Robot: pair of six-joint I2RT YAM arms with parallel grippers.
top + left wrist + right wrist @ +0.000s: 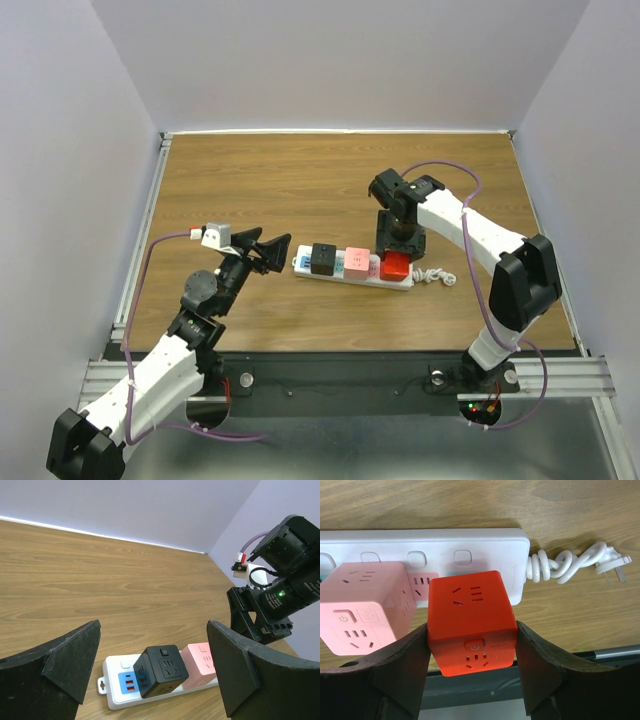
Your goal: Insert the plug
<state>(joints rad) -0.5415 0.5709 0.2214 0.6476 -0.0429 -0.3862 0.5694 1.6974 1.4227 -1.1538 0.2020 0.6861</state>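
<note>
The light is bright, even and diffuse, falling from overhead. In the top view the desk (300,180) shows only short, soft shadows beneath the arms. The pale walls (330,60) carry a faint lilac cast and no hard glare. The left wrist view has a bright band along the desk's far edge, and the left gripper (152,632) looms near-black and slightly soft. In the right wrist view the red cube (470,622) is sharp and saturated, and the power strip (435,542) casts a dim shadow toward the frame's top.
</note>
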